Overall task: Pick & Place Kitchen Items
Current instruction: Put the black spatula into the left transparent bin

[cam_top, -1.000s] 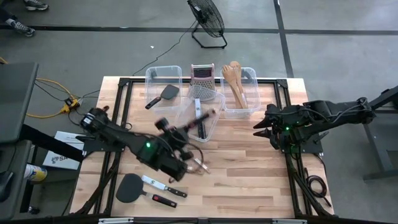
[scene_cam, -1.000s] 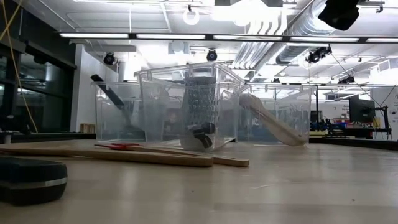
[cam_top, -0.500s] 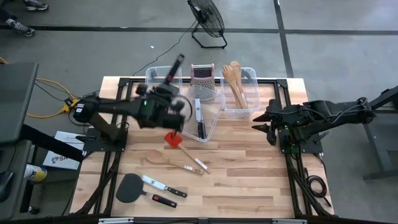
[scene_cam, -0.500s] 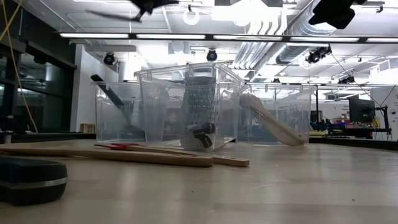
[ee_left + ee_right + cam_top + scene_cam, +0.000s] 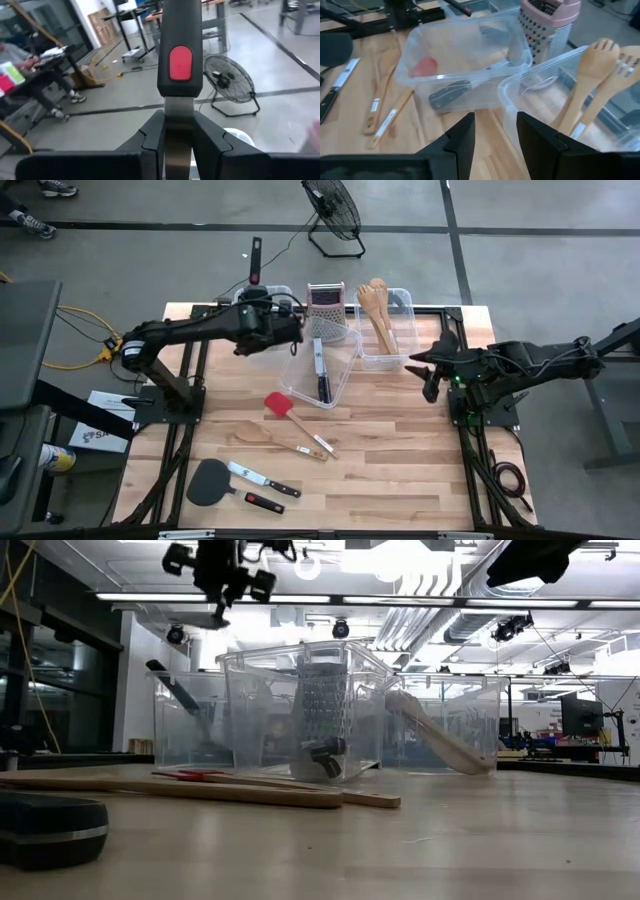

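Note:
My left gripper (image 5: 258, 298) is high over the far left bin (image 5: 246, 298), shut on a black-handled steel knife (image 5: 254, 260) with a red oval on its handle (image 5: 180, 62). My left gripper also shows in the low view (image 5: 219, 580). My right gripper (image 5: 430, 370) is open and empty, just right of the right-hand bin (image 5: 400, 330), which holds wooden spoons and forks (image 5: 600, 85). A red spatula (image 5: 279, 404), a wooden spoon (image 5: 285, 442), a black spatula (image 5: 208, 481) and a knife (image 5: 262, 478) lie flat on the table. My left gripper pinches the knife's steel part (image 5: 178, 107), just behind the black handle, between its two fingers. The fingers lie along the knife and point toward the table's far side. The handle sticks out past the fingertips, and the knife is lifted clear of the table and the bins.
The middle bin (image 5: 343, 385) holds knives (image 5: 320, 370). A steel box grater (image 5: 325, 300) stands behind it, between the left and right bins. The black spatula's handle lies near the front edge. A fan (image 5: 332, 210) stands on the floor beyond the table.
My left gripper has risen from the middle of the table and swung toward the far left, over the left bin. It carries the knife and has turned so that the handle points away from the table. My right gripper has shifted a little toward the far edge.

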